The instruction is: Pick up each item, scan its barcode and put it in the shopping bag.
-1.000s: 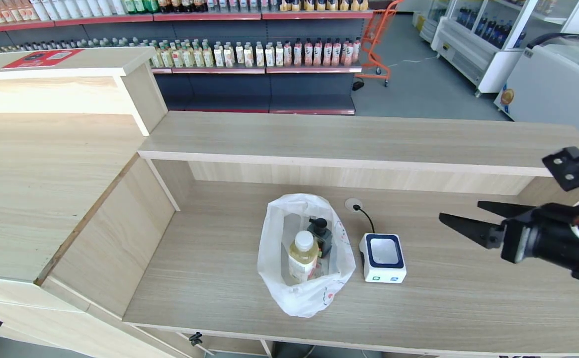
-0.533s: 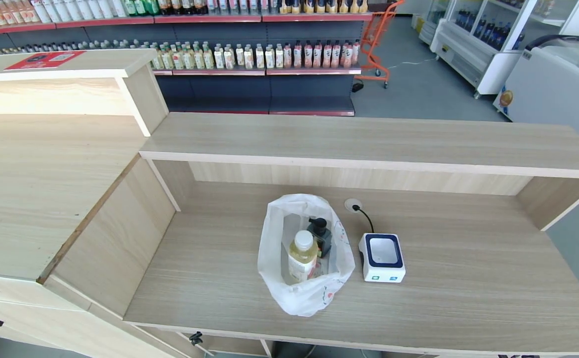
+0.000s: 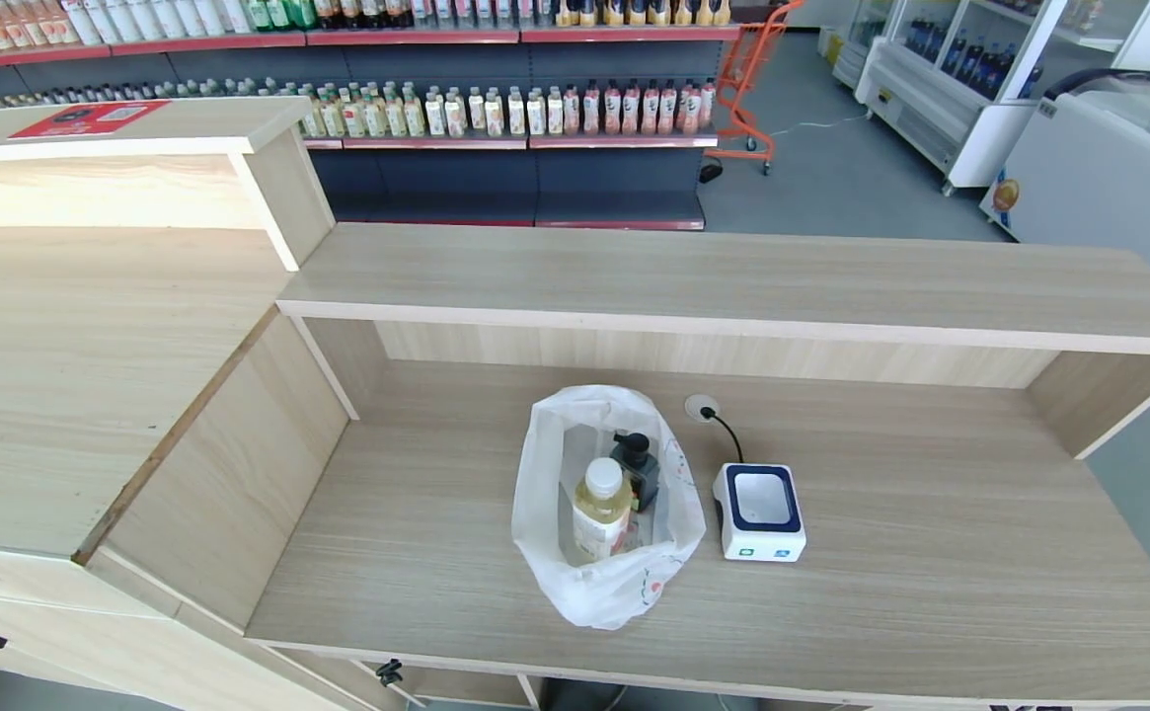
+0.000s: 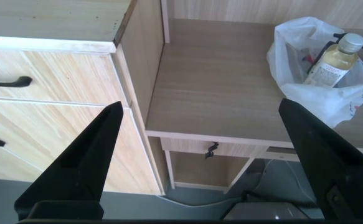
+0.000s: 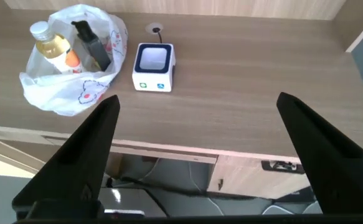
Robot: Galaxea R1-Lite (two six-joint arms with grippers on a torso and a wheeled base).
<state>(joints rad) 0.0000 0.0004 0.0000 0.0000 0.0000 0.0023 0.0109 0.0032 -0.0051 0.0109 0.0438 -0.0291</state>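
Note:
A white plastic shopping bag (image 3: 602, 583) stands open on the lower wooden counter (image 3: 930, 592). Inside it are a yellow drink bottle (image 3: 601, 506) with a white cap and a dark pump bottle (image 3: 636, 464). Just right of the bag sits the white barcode scanner (image 3: 758, 512), its cable running to a hole behind it. My left gripper (image 4: 201, 104) is open and empty, high in front of the counter's left end, with the bag (image 4: 306, 81) far off. My right gripper (image 5: 198, 98) is open and empty too, held before the counter's front edge, facing the scanner (image 5: 153, 66) and bag (image 5: 69, 93).
A raised ledge (image 3: 732, 276) runs along the back of the counter, and a taller cabinet (image 3: 71, 355) with drawers (image 4: 44, 118) stands on the left. The counter's right half is bare wood. Store shelves (image 3: 496, 109) and freezers (image 3: 1098, 168) stand beyond.
My right arm, seen a second ago at the head view's right edge above the counter, has pulled back out of that view. The bag, bottles and scanner have not moved.

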